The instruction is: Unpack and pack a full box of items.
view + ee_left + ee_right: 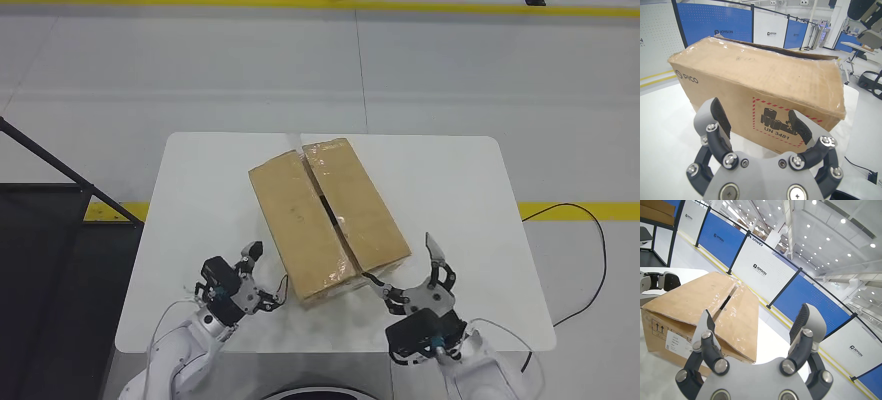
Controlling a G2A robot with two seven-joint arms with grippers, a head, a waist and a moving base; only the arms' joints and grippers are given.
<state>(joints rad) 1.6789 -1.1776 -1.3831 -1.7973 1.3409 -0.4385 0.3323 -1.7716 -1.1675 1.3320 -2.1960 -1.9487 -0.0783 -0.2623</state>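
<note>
A brown cardboard box (328, 218) (753, 75) (696, 298) is sitting on the middle of the white round-cornered table (200, 200) (659, 113), turned at an angle so one short end is facing the near edge. Its two top flaps are lying down, but the seam between them is gaping a little, showing only a dark slit. Whatever is inside is staying hidden. Clear tape is wrinkling and shining over the flaps and corners.

The left gripper (262, 275) (753, 111) is hovering just beside the box's near left corner, spread wide and grasping nothing, with its dark ribbed pads (721, 117) facing the long left side. The right gripper (400, 262) (755, 309) is waiting at the near right corner, likewise spread and empty. One of its fingers (705, 323) is lying very close to the box's near end, and I cannot tell whether it is touching. From the right wrist, one left gripper pad (671, 282) is peeking out beyond the box's far left edge.

On the long left side a red dashed square with black battery pictures is showing, with one corner covered by a gripper finger. A printed logo is sitting farther along. The near end is carrying a white sticker with print too small to read, and two upward arrows. A faint pen scribble on the top flap is not making out as words.
</note>
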